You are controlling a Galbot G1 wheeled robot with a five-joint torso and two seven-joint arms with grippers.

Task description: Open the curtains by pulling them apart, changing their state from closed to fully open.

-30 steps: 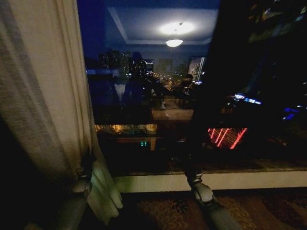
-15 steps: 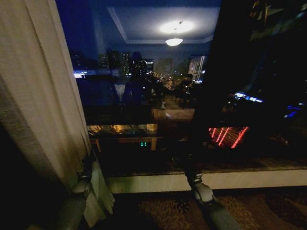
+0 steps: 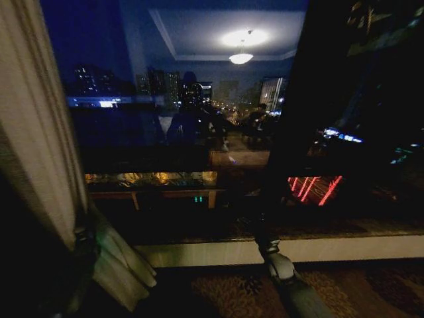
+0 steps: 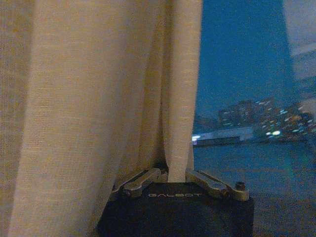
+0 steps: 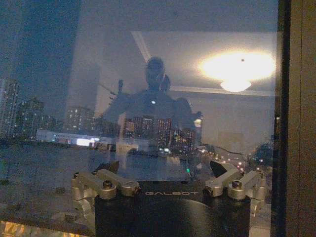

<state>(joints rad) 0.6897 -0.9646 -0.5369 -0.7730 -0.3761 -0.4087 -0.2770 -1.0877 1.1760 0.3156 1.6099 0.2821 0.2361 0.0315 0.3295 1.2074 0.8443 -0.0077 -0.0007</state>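
A sheer cream curtain (image 3: 33, 132) hangs bunched at the far left of the head view, its lower part pulled into a fold. My left gripper (image 3: 85, 237) sits low on its edge. In the left wrist view the curtain (image 4: 98, 98) fills the left side, and my left gripper (image 4: 175, 174) is shut on one pleat of it. My right gripper (image 3: 255, 228) is held up near the middle of the window. In the right wrist view my right gripper (image 5: 167, 167) is open toward the glass with nothing between its fingers. The right side of the window is too dark to show fabric.
The bare window glass (image 3: 199, 132) reflects a ceiling lamp and shows city lights. A pale sill (image 3: 331, 248) runs along its foot above patterned carpet (image 3: 232, 291). A dark vertical band (image 3: 291, 132) stands right of centre.
My left gripper has moved left with the curtain in it, and more dark glass is uncovered. The right arm has not moved.
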